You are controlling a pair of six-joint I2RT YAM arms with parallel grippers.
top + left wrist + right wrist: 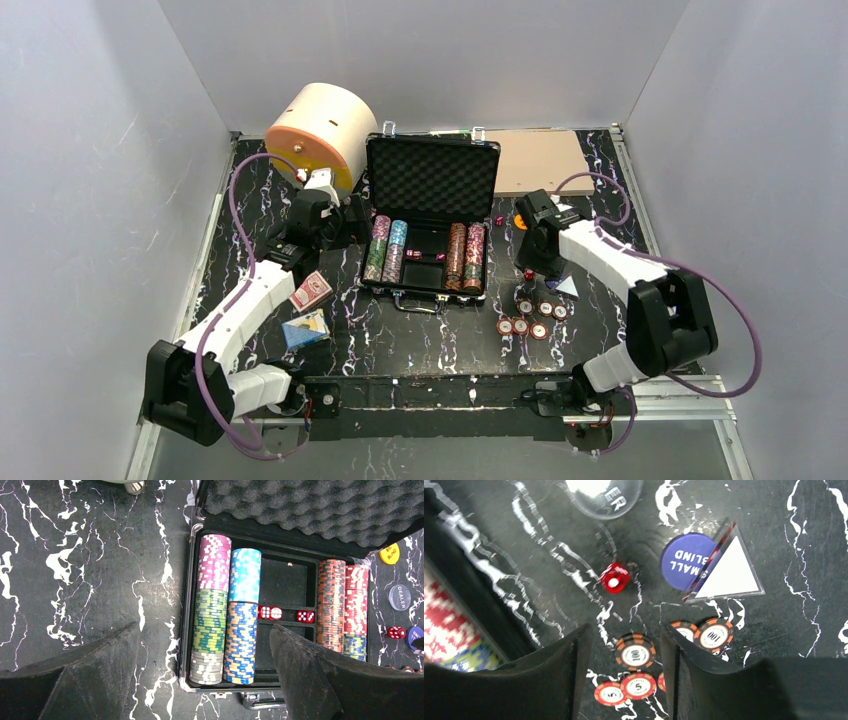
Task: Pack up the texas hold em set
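The black briefcase lies open mid-table, foam lid up. Rows of striped poker chips fill its tray, with red dice in the middle slot. My left gripper is open and empty, hovering just left of the case. My right gripper is open and empty just above loose chips on the table right of the case. A red die, the blue small-blind button and the dealer button lie beyond it. A red deck and a blue deck lie left of the case.
A big cream cylinder stands at the back left and a flat tan board at the back right. A clear triangular piece overlaps the small-blind button. A yellow big-blind button lies by the case's right side.
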